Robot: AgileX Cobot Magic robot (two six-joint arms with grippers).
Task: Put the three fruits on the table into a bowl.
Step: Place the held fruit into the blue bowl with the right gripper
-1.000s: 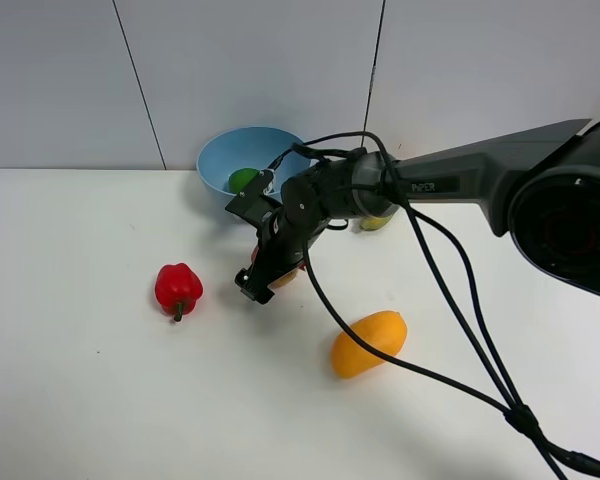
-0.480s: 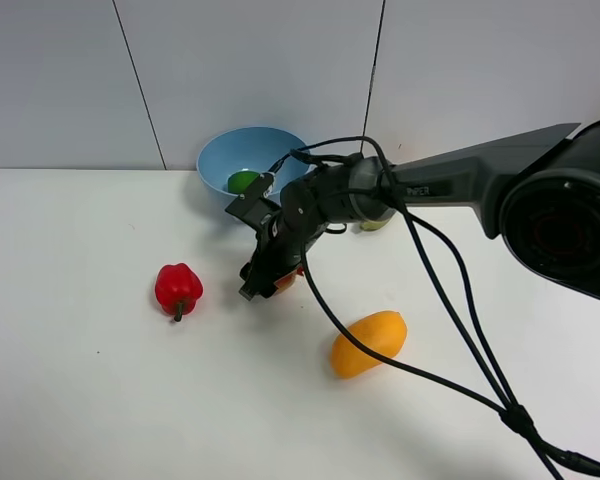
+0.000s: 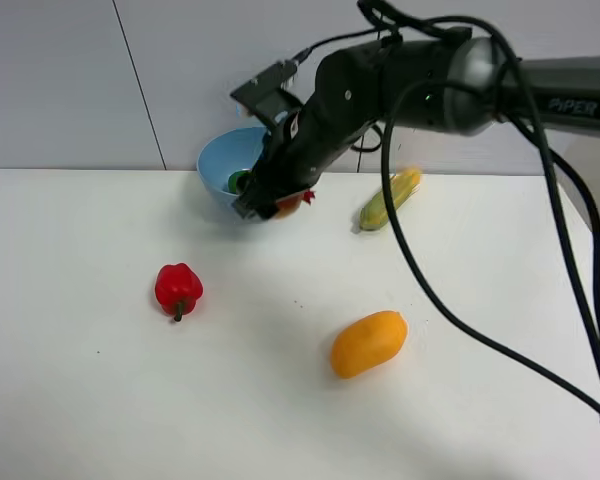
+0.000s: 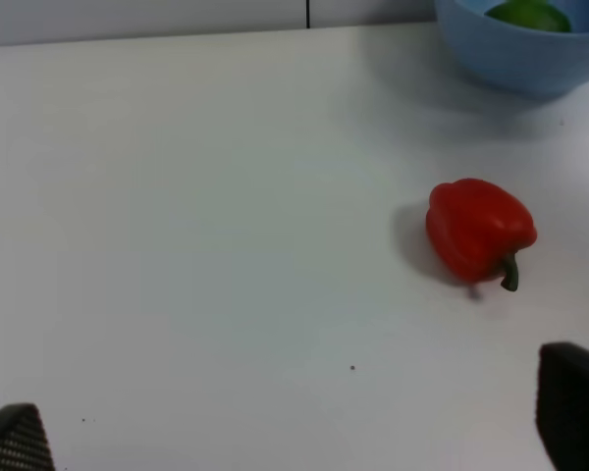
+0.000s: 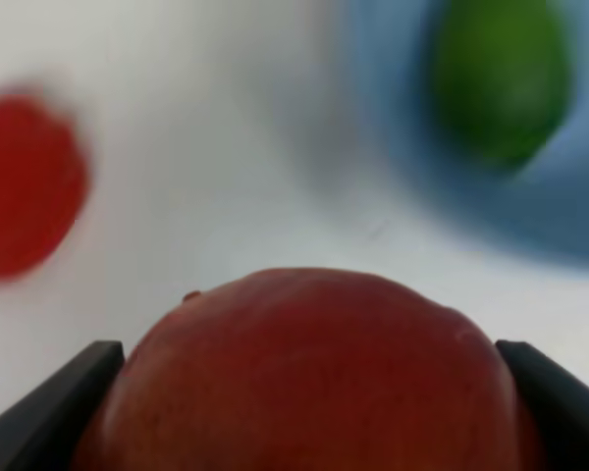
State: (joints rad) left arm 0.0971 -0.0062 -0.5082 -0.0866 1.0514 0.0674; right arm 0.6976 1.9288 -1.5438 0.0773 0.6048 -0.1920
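Observation:
My right gripper (image 3: 273, 203) is shut on the red pomegranate (image 3: 298, 199) and holds it in the air in front of the light-blue bowl (image 3: 220, 165). In the right wrist view the pomegranate (image 5: 309, 373) fills the space between the fingers, with the bowl (image 5: 393, 186) beyond. The green lime (image 3: 239, 181) lies inside the bowl and shows in the left wrist view (image 4: 528, 14) and the right wrist view (image 5: 501, 78). The orange-yellow mango (image 3: 368, 343) lies on the white table (image 3: 80, 400) at the front right. My left gripper (image 4: 294, 432) is open over bare table; only its fingertips (image 4: 574, 412) show.
A red bell pepper (image 3: 178, 288) with a green stem lies on the table left of centre; it also shows in the left wrist view (image 4: 479, 230). A yellow-green corn cob (image 3: 389, 199) lies right of the bowl. A grey panelled wall stands behind the table.
My right gripper has lifted the pomegranate off the table and carried it nearly straight up, in front of the bowl. The corn cob, hidden before by the arm, now shows.

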